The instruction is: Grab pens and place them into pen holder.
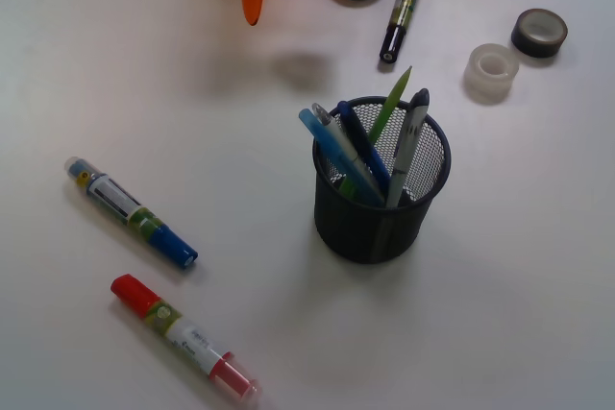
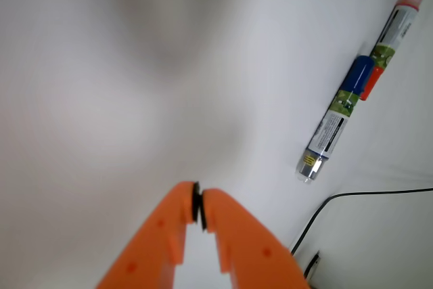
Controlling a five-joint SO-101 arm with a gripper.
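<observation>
With the pen holder [image 1: 381, 204] well in front of the raised gripper [image 2: 197, 208], tips pressed together, empty; pens [image 1: 370, 146] stand inside.

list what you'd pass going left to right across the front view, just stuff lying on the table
blue-capped marker → red-capped marker → pen holder with the pens → clear tape roll → dark tape roll. The black-capped marker and the top tape roll overlap the holder's span, so I left them out.

Orange plastic claw [image 2: 198, 206], tapered fingers, black pad tips
</observation>
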